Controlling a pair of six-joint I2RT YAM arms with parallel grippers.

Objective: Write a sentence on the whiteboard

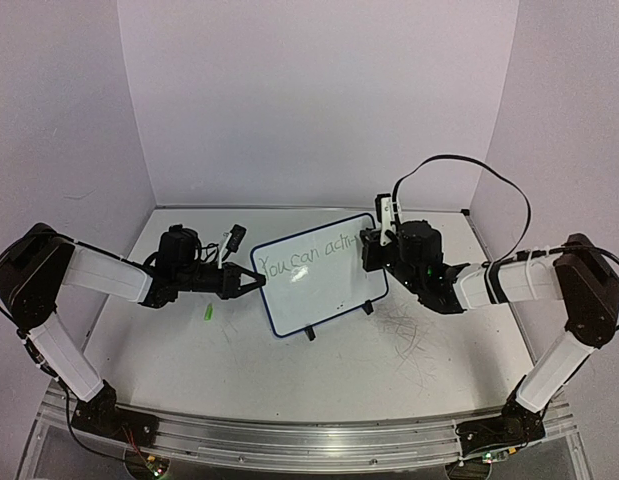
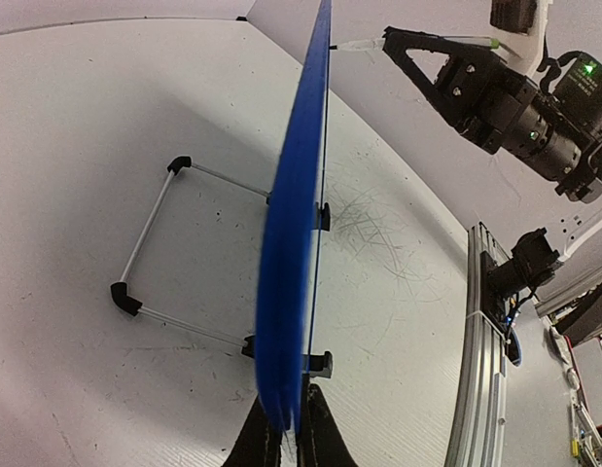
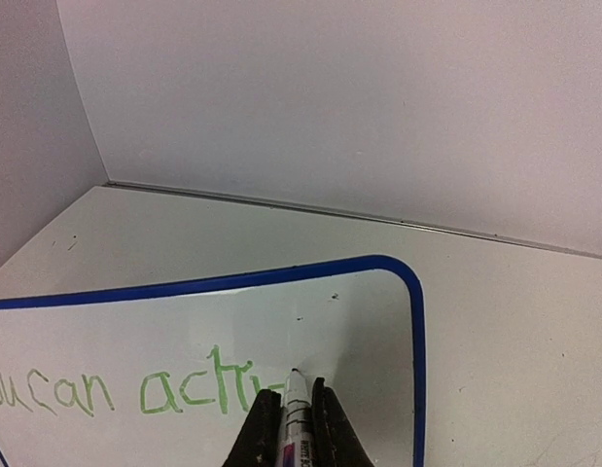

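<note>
The whiteboard (image 1: 324, 295) stands tilted on its two black feet in the middle of the table. My left gripper (image 1: 257, 283) is shut on its left edge; in the left wrist view the board (image 2: 296, 224) runs edge-on between the jaws of that gripper (image 2: 286, 392). My right gripper (image 1: 374, 250) is shut on a marker (image 3: 299, 418) at the board's upper right. The marker's tip touches the board (image 3: 184, 331) just right of the green writing. The sentence (image 3: 198, 387) reads "You can acti" in one line (image 1: 307, 262).
A small green cap (image 1: 207, 313) lies on the table left of the board. Grey scribble scratches (image 1: 404, 330) mark the tabletop to the right. A wire stand (image 2: 150, 233) props the board from behind. White walls close three sides; an aluminium rail (image 1: 309, 435) lines the near edge.
</note>
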